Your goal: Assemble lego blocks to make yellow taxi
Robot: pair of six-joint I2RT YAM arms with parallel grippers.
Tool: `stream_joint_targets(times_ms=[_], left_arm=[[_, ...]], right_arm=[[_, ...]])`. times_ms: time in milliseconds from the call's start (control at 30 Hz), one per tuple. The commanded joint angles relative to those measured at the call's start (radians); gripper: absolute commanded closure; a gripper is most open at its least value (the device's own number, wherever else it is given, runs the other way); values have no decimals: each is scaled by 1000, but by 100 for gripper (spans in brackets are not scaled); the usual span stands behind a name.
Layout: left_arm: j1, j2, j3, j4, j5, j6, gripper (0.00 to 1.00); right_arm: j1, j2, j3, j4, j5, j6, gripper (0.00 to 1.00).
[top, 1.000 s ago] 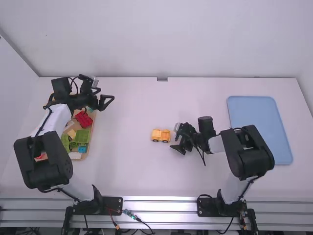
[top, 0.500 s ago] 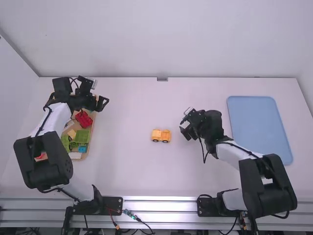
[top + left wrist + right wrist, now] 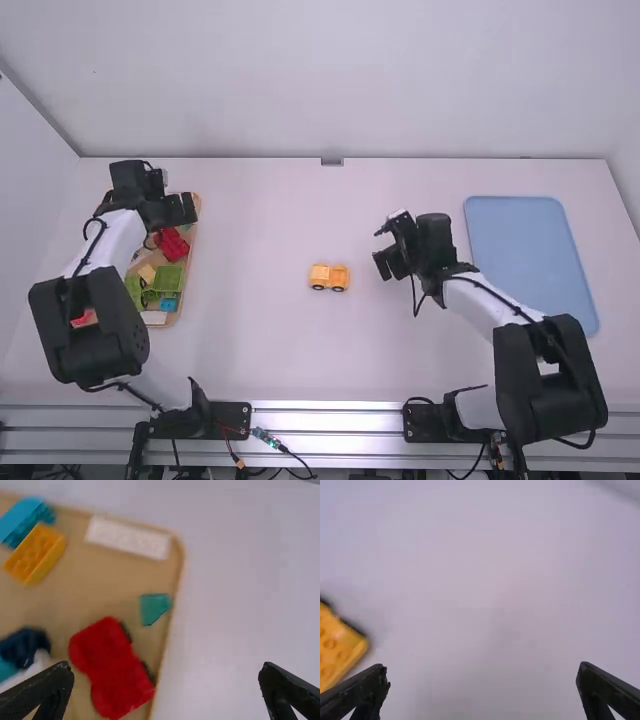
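Observation:
A yellow-orange block vehicle with dark wheels point(image 3: 329, 277) stands on the table's middle; its studded top point(image 3: 331, 645) shows at the right wrist view's left edge. My left gripper point(image 3: 180, 212) hangs over the far end of the wooden tray. In the left wrist view its fingers are wide apart, the left gripper point(image 3: 167, 692) holding nothing above the tray's edge. To the right of the vehicle is my right gripper point(image 3: 388, 268), clear of it; the right gripper point(image 3: 482, 692) is open and holds nothing. A yellow studded block point(image 3: 35, 554) lies in the tray.
The wooden tray point(image 3: 172, 600) holds a red block vehicle point(image 3: 112, 667), a teal piece point(image 3: 154, 607), a white block point(image 3: 128, 537), a blue block point(image 3: 25, 520) and green pieces point(image 3: 167, 278). A blue mat or tray point(image 3: 530, 265) lies at the right.
The right arm has drawn back to the right and away from the yellow vehicle, which has stayed put. My left gripper has moved left, from beside the tray to over its far end.

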Motion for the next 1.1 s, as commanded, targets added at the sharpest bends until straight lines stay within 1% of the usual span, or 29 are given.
stream_joint_targets(times_ms=[0, 33, 100, 133, 233, 333, 533, 667, 800, 833, 933, 1000, 1033, 1067], left_arm=[[22, 48, 29, -44, -150, -195, 1], [44, 65, 48, -67, -142, -226, 1], [77, 95, 79, -91, -104, -238, 1], [108, 122, 111, -116, -33, -238, 1], [158, 165, 162, -179, 43, -238, 1], [192, 190, 191, -225, 45, -256, 1], [198, 190, 184, -225, 38, -268, 1], [195, 190, 179, -236, 10, -261, 1], [195, 190, 160, -236, -39, -332, 1], [195, 190, 150, -240, -51, -348, 4], [196, 190, 134, -240, -49, -346, 6], [195, 190, 122, -238, -43, -346, 12], [195, 190, 122, -238, -43, -346, 13], [195, 190, 117, -241, -43, -347, 15]], right_arm=[[-3, -8, 140, -94, -15, 32, 1], [-3, -3, 190, -163, -19, 31, 1], [-3, 8, 241, -219, -18, 28, 0], [-3, 18, 271, -240, -17, 13, 1], [-3, 19, 282, -226, -15, -21, 1], [2, 18, 282, -204, -14, -65, 1], [18, 17, 282, -202, -15, -157, 1], [16, 17, 282, -193, -15, -163, 1], [16, 17, 281, -179, -15, -163, 1], [11, 17, 281, -179, -14, -163, 1], [9, 17, 281, -179, -15, -163, 1], [9, 17, 281, -177, -15, -163, 1], [9, 17, 281, -176, -15, -163, 1], [10, 17, 281, -176, -14, -164, 1]])
